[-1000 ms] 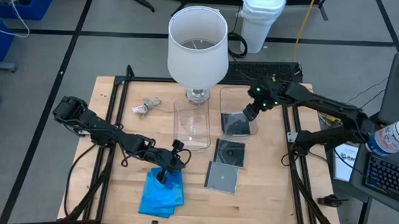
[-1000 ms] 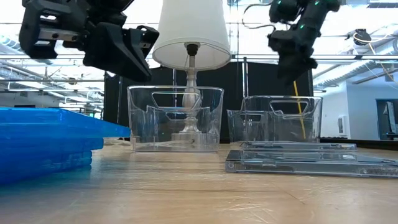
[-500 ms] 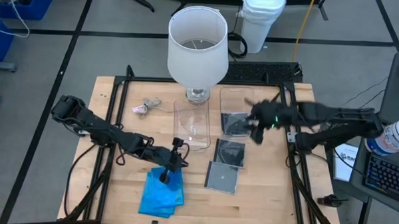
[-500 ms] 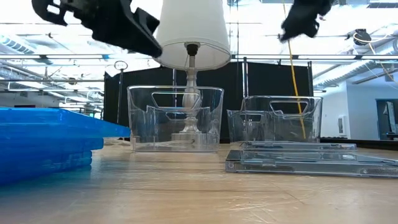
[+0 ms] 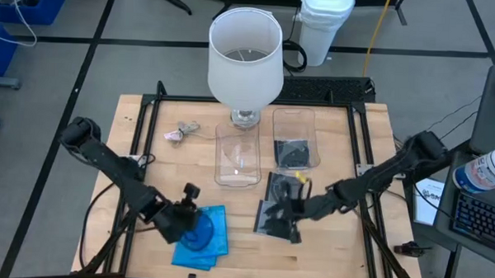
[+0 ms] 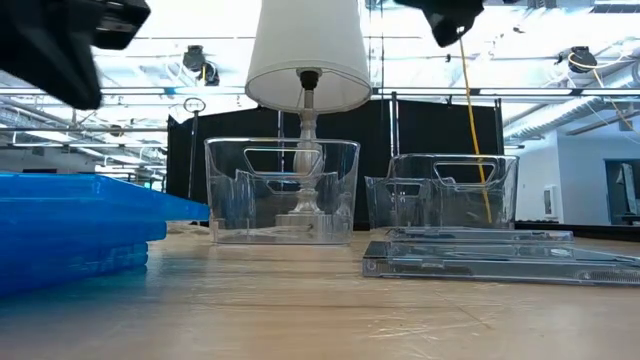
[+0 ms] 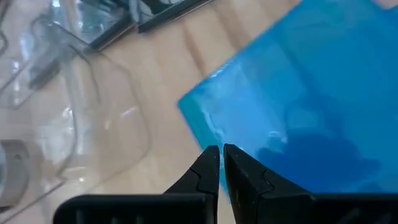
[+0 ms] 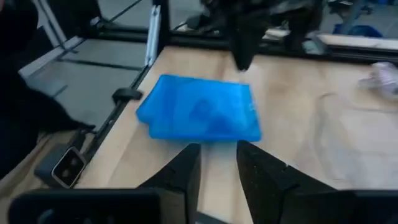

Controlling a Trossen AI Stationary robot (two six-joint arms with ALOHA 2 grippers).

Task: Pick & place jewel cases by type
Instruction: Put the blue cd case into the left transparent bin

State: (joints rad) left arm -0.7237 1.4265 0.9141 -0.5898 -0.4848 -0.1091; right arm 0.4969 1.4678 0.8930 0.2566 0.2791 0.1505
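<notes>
A stack of bright blue jewel cases (image 5: 207, 241) lies flat near the table's front edge. My left gripper (image 5: 191, 222) hangs shut above the stack's left part (image 7: 311, 93), clear of it. Two smoky grey jewel cases (image 5: 283, 188) (image 6: 480, 262) lie on the table right of centre. My right gripper (image 5: 274, 212) is open above them, fingers (image 8: 186, 165) pointing toward the blue stack (image 8: 199, 115), and hides part of the nearer case. Another grey case (image 5: 295, 153) lies on the floor of the right clear tub (image 5: 293, 120).
A second clear tub (image 5: 237, 159) stands left of the first. A white-shaded lamp (image 5: 245, 60) rises behind the tubs. A small pinkish lump (image 5: 180, 133) lies at the far left. Black frame rails (image 5: 145, 144) run along both table sides.
My right gripper has left the right tub and swung toward the table's near edge and left, still moving above the grey cases on the table. My left gripper has drawn back toward the table's left and near edge, above the blue stack. No case has moved.
</notes>
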